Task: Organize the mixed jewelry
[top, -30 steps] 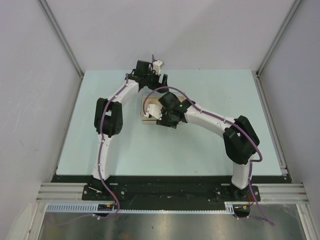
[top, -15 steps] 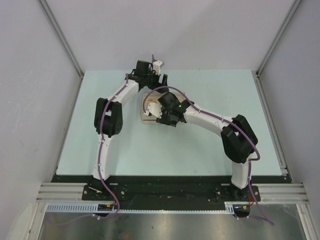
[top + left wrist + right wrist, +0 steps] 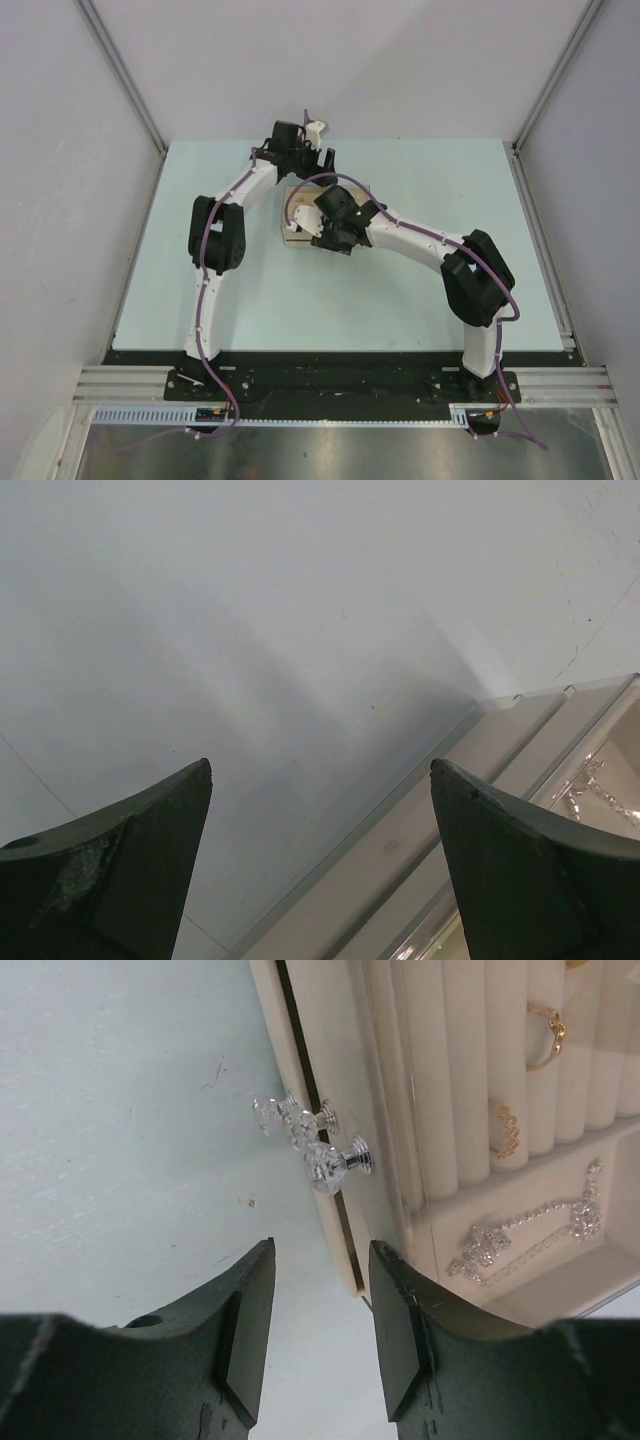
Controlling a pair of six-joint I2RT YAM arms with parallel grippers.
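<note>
The right tool (image 3: 320,1260) stands at a middling gap and holds nothing. It hovers low over the worktop (image 3: 120,1110), facing the front of the beige box (image 3: 330,1040). In its own view two clear knobs (image 3: 335,1163) lie just ahead at 12 o'clock. The jewelry sits further in, at about 1 to 2 o'clock: two gold rings (image 3: 547,1032) in the padded slots, and a silvery chain (image 3: 530,1225) in the compartment beside them. The chain's long axis runs roughly from 8 to 2 o'clock.

The left tool (image 3: 320,767) is spread wide and empty, beside the box's far edge, with the chain at its 4 o'clock. I judge the right arm nearer and better lined up for the knobs.
</note>
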